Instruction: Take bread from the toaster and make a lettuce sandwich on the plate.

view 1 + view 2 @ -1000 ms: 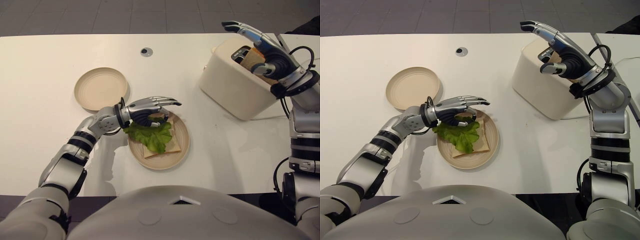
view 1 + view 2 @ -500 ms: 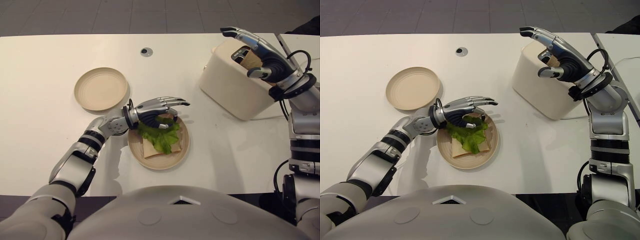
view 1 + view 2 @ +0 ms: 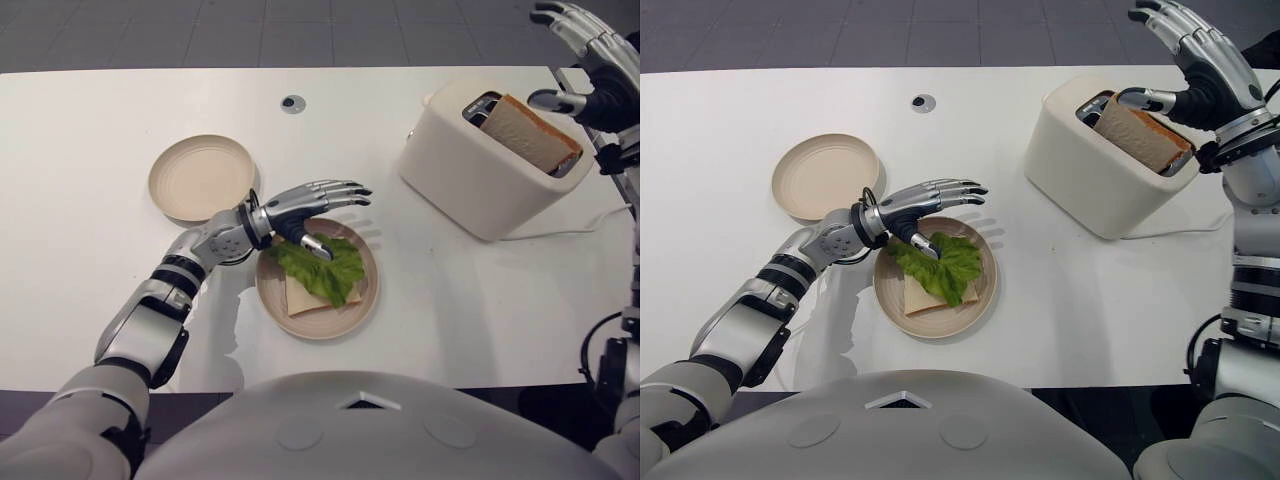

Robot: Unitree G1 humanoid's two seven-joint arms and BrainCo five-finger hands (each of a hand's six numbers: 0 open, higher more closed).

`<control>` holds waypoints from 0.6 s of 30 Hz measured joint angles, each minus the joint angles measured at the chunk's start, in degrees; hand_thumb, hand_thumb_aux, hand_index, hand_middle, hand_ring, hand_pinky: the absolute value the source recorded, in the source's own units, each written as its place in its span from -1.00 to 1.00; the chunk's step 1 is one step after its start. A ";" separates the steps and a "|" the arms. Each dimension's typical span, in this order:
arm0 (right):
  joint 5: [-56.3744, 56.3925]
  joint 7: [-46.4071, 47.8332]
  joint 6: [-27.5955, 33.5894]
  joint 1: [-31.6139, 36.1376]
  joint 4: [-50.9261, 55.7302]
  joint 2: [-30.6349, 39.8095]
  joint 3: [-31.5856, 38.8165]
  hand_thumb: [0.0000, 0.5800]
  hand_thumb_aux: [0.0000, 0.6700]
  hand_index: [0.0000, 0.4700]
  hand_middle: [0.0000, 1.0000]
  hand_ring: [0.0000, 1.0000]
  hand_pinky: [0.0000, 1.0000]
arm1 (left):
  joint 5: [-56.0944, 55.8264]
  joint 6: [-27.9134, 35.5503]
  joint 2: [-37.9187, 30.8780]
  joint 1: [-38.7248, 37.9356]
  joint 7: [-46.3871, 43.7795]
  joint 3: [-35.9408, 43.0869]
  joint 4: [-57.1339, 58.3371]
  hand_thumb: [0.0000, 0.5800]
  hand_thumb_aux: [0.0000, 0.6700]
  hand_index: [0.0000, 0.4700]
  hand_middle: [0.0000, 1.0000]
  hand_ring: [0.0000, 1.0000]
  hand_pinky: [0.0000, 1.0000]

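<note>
Lettuce leaf flat on bread slice on plate, long axis far-left to near-right, left robot hand just above, fingers stretched, empty, right robot hand spread, empty, above toaster, toast slice tilted in slot.

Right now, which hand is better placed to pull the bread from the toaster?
Right: the right hand is open beside the bread in the toaster; the left hand is over the plate.
</note>
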State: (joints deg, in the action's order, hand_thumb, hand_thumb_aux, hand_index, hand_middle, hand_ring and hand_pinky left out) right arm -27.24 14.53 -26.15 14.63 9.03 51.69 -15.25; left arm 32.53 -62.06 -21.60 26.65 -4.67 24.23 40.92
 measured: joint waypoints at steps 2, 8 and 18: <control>-2.18 0.52 1.64 -1.88 1.83 2.06 1.04 -1.00 -1.00 -1.00 -1.00 -1.00 -1.00 | -0.01 0.03 -0.15 0.02 0.05 -0.05 0.00 -1.00 -1.00 -1.00 -1.00 -1.00 -1.00; -4.27 3.61 4.00 -6.43 5.01 4.28 5.31 0.46 -0.04 -0.04 -1.00 -1.00 -1.00 | -0.07 -0.02 -0.29 0.12 -0.05 -0.03 0.04 -1.00 -1.00 -1.00 -1.00 -1.00 -1.00; -1.85 -3.71 2.40 -0.67 4.54 4.86 4.28 1.00 1.00 1.00 1.00 1.00 1.00 | -0.07 -0.08 -0.31 0.25 0.63 -0.07 1.84 -1.00 -1.00 -1.00 -1.00 -1.00 -1.00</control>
State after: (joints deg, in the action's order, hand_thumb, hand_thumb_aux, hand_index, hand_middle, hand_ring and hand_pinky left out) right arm -29.09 10.81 -23.75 13.97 13.56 56.55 -10.96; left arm 32.47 -62.14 -21.90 26.90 -4.03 24.16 42.75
